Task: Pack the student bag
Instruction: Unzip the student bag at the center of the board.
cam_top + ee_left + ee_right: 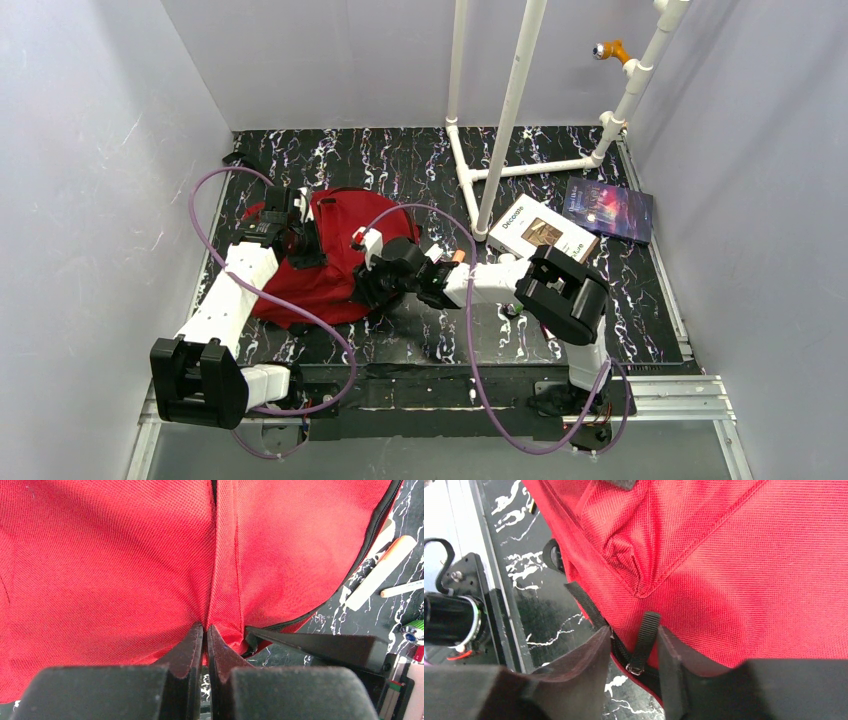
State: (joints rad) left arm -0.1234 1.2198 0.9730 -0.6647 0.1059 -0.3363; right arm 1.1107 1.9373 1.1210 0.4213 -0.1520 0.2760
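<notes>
Here we are over the black marbled counter (420,165), and the student bag (335,275) is lying flat on its left half, a big red mound just in front of the left arm and reaching towards the middle. The left end effector (288,222) is down on the bag's far-left side, and the wrist view shows its jaws (205,628) pressed almost together, pinching a raised fold of the red fabric that runs up and away from the tips. The bag's black zipper trim curves past on the right of that view, with what looks like a white-and-orange marker (380,572) lying on the counter beyond it. Over on the other side, the right end effector (372,268) is at the bag's right edge. Its wrist view shows the jaws (634,642) a modest gap apart, straddling the bag's black-trimmed rim. A short black strap (644,642) with a small metal ring hangs loose between them, and nothing looks squeezed. Well apart at the far right lie a white book (541,232) and a dark blue book (608,210), beside a white pipe frame (510,110).
</notes>
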